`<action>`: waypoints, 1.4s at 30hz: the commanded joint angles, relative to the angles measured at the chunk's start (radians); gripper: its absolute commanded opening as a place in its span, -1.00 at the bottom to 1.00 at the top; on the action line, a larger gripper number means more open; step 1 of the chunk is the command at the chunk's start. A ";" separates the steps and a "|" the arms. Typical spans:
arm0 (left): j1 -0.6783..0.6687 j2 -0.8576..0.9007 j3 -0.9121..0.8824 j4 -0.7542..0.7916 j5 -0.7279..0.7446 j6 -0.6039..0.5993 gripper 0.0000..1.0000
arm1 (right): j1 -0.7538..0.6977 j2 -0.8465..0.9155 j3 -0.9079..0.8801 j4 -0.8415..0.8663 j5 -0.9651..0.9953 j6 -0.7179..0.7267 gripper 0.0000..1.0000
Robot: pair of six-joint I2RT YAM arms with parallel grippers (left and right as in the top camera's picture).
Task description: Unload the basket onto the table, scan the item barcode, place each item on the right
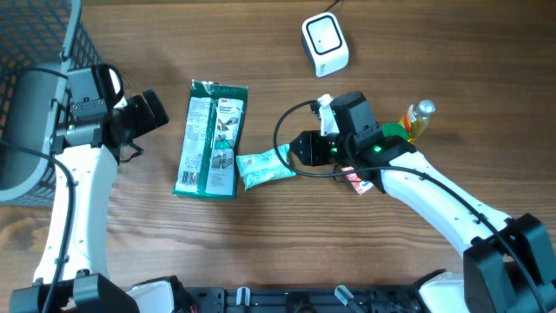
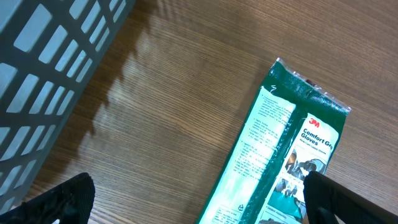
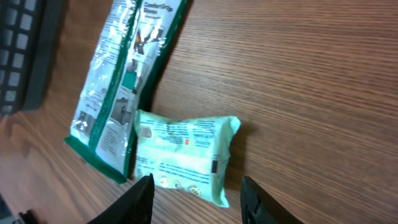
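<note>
Item: soft mint-green pouch (image 1: pixel 265 168), crimped at both ends, lying flat on the wooden table (image 1: pixel 452 52) near its centre. Right wrist view shows the printed face up (image 3: pixel 183 155): white text panel, a small red mark, a short dark bar near one long edge and a row of round icons along the end nearest the camera. Print is too small to read.

Position: the pouch's far end touches the lower corner of a green 3M Comfort Grip gloves package (image 1: pixel 211 139), which lies lengthwise just to its left. A white scanner (image 1: pixel 325 43) stands well apart toward the far edge.

Right gripper (image 1: pixel 294 155): over the pouch's near end, jaws partly spread. A gap shows beside the right-hand finger; I cannot tell whether the other touches.

Left gripper (image 1: pixel 152 109): jaws spread wide, holding nothing, beside the gloves package's upper end (image 2: pixel 196 193). A dark mesh basket (image 1: pixel 35 52) stands behind it.

A bottle (image 1: pixel 415 120) with a yellow-green body lies beyond the right arm.
</note>
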 commanded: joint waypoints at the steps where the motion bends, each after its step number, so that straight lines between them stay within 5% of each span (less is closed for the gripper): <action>1: 0.003 -0.002 0.005 0.003 -0.003 0.012 1.00 | 0.005 0.022 0.009 -0.008 -0.060 -0.037 -0.06; 23: 0.003 -0.002 0.005 0.003 -0.003 0.012 1.00 | 0.006 0.375 0.009 0.188 -0.308 -0.116 0.14; 27: 0.003 -0.002 0.005 0.003 -0.003 0.012 1.00 | 0.006 0.389 0.008 0.198 -0.307 -0.076 -0.09; 29: 0.003 -0.002 0.005 0.003 -0.003 0.012 1.00 | 0.006 0.389 0.008 0.202 -0.307 -0.075 -0.43; 31: 0.003 -0.002 0.005 0.003 -0.003 0.012 1.00 | 0.006 0.385 0.009 0.203 -0.307 -0.077 -0.55; 34: 0.003 -0.002 0.005 0.003 -0.003 0.012 1.00 | -0.010 0.340 0.013 0.200 -0.299 -0.164 -0.63; 37: 0.003 -0.002 0.005 0.003 -0.003 0.012 1.00 | -0.043 0.188 0.013 0.176 -0.292 -0.239 -0.91; 42: 0.003 -0.002 0.005 0.003 -0.003 0.012 1.00 | -0.076 -0.072 0.013 0.074 -0.300 -0.375 -0.91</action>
